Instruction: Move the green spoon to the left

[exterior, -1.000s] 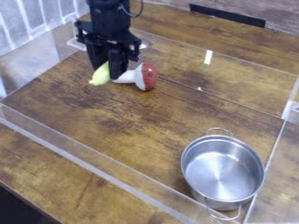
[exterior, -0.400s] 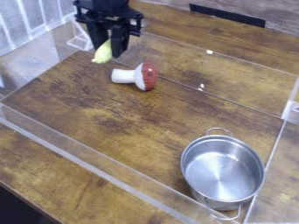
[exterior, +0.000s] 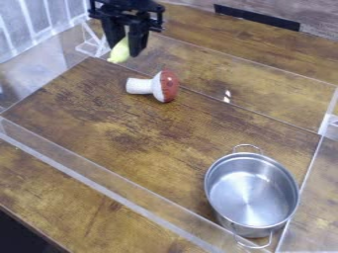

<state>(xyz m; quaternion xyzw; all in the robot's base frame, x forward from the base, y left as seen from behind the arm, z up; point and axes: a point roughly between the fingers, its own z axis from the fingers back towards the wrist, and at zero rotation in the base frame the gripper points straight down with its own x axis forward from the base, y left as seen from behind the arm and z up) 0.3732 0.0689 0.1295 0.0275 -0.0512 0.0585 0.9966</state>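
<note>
The green spoon point(exterior: 121, 51) hangs above the wooden table at the far left, its yellow-green handle sticking out below the black gripper point(exterior: 129, 43). The gripper points straight down and is shut on the spoon. The spoon's metal head is hidden behind the fingers. The spoon is lifted clear of the tabletop.
A red-capped white mushroom toy point(exterior: 154, 86) lies on its side on the table, just right of and nearer than the gripper. A round steel pot point(exterior: 251, 193) stands at the near right. Clear plastic walls point(exterior: 93, 168) ring the wooden table point(exterior: 158, 138).
The gripper has carried the spoon up and toward the far edge, away from the mushroom it was next to a second ago. Mushroom and pot have not moved.
</note>
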